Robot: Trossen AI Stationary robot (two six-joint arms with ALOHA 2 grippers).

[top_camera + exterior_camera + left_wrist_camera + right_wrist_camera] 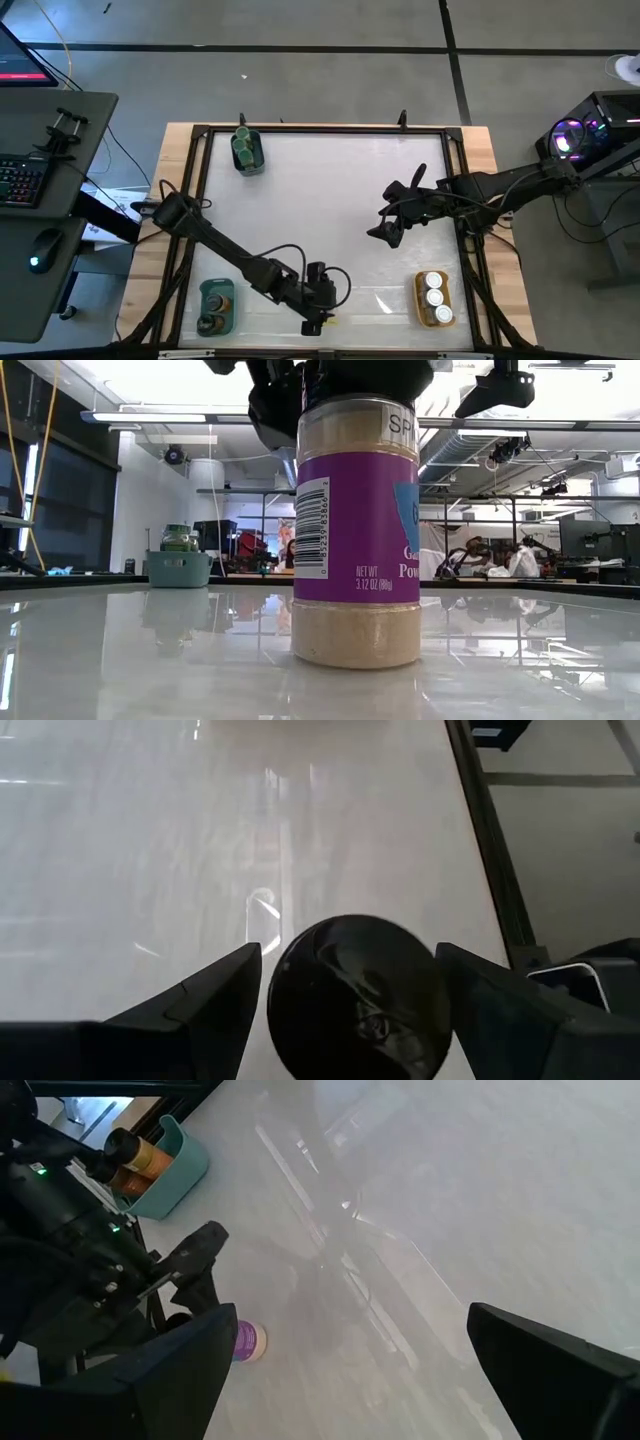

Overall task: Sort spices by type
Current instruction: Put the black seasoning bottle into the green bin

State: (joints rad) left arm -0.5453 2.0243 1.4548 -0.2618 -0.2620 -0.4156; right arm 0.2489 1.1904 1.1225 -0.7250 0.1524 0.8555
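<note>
The left hand (318, 305) is down at the front edge of the white surface (330, 190), between the two front trays. Its wrist view shows a jar's black lid (352, 1000) between its two fingers (205, 995), which stand apart on either side with a little gap showing; no finger is seen pressing the lid. The low view shows this same jar (357, 530) close up: it stands upright on the surface, filled with pale powder, with a purple label, and the left hand's dark body is directly above its cap. The right wrist view also catches the jar (246, 1341) as a small purple-banded shape under the left arm.

The right hand (385, 225) hangs over the right half of the surface, well apart from every jar. Its fingers (175, 1370) are spread wide with nothing between them.

A teal tray (248, 165) at the back left corner holds green-lidded jars (243, 148). A second teal tray (215, 322) at the front left holds jars with dark lids (216, 297); in the right wrist view one of them shows an orange-brown body. An orange tray (420, 300) at the front right holds three white-lidded jars (435, 297) in a row. In the low view the back tray (178, 569) sits far off on the left with a green lid above its rim.
</note>
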